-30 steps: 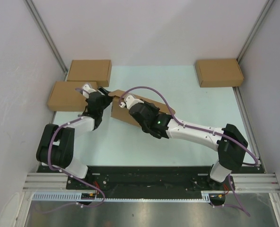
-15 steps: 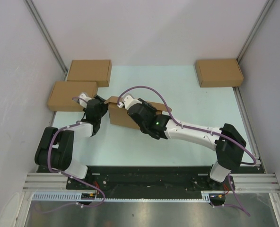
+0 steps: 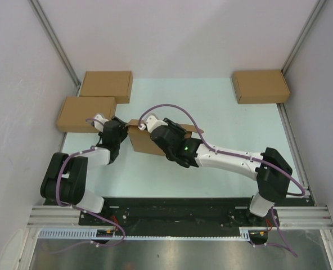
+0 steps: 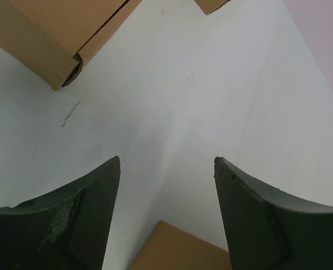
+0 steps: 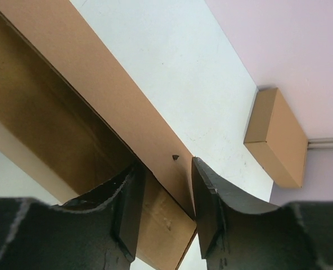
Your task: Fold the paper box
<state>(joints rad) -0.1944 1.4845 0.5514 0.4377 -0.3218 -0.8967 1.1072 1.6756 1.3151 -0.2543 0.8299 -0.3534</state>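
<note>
1. Right wrist: right fingers (image 5: 214, 214) are opening around a wall edge of the paper box (image 5: 93, 107), which sits left of centre on the surface (image 3: 211, 112).
2. Left fingers (image 4: 76, 225) are apart and empty, just beside the box's left end.
3. Judged step: closing the box walls. The next move likely calls for the left fingers to steady that end.
4. The right arm is stretched across to the left; the left arm is folded.

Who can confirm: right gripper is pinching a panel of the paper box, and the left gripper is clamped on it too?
Neither one. The left gripper is open with a cardboard corner between its fingers, as the left wrist view shows. The right gripper is opening around a panel of the paper box.
</note>
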